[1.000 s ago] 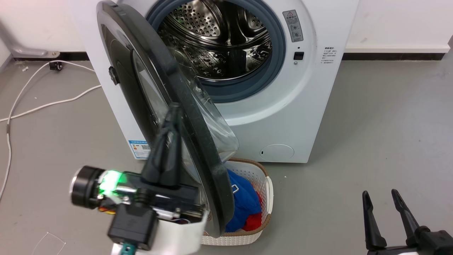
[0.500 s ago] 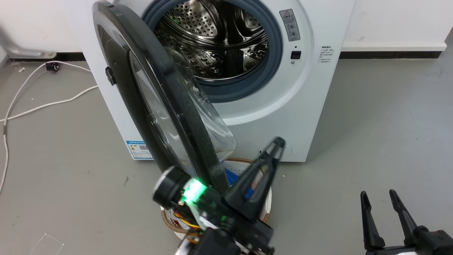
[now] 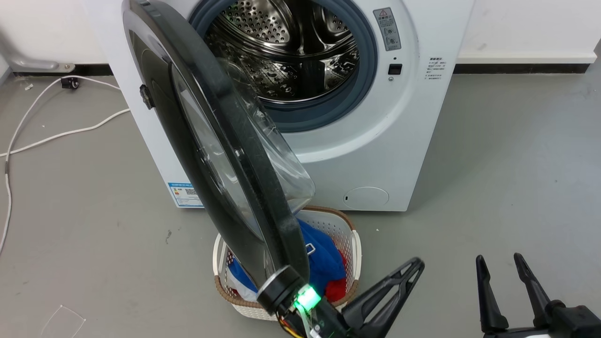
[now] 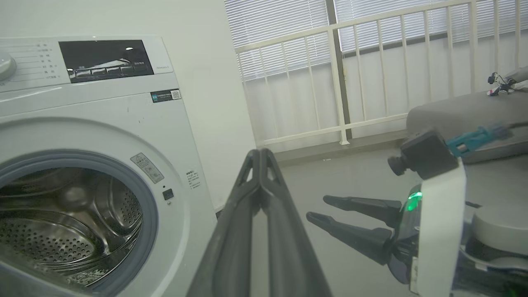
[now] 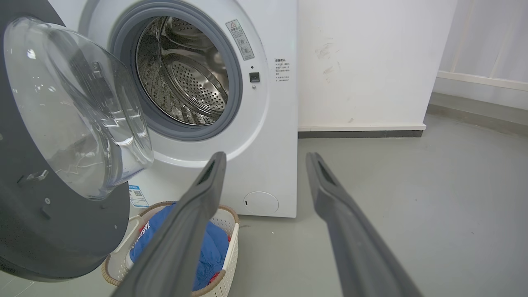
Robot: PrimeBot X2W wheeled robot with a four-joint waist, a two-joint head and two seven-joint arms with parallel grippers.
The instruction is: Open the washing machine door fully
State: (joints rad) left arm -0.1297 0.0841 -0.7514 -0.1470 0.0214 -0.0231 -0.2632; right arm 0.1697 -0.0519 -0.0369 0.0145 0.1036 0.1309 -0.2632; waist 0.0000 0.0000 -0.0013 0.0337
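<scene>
Just right of the half-open washing machine door point(image 3: 225, 141), left gripper point(image 3: 413, 266) is pinched shut, empty, right gripper point(image 3: 497, 262) spread idle; unheld door may drift back.

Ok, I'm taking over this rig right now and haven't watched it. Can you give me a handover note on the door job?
Left gripper: shut, empty, low near the door's bottom edge, fingers clear of it.
Right gripper: open, empty, parked low right.
Washing machine door: unlatched, standing roughly square to the washing machine front, above the laundry basket.
Done: door swung part way out.
Left: probably push it further round until fully open.
</scene>
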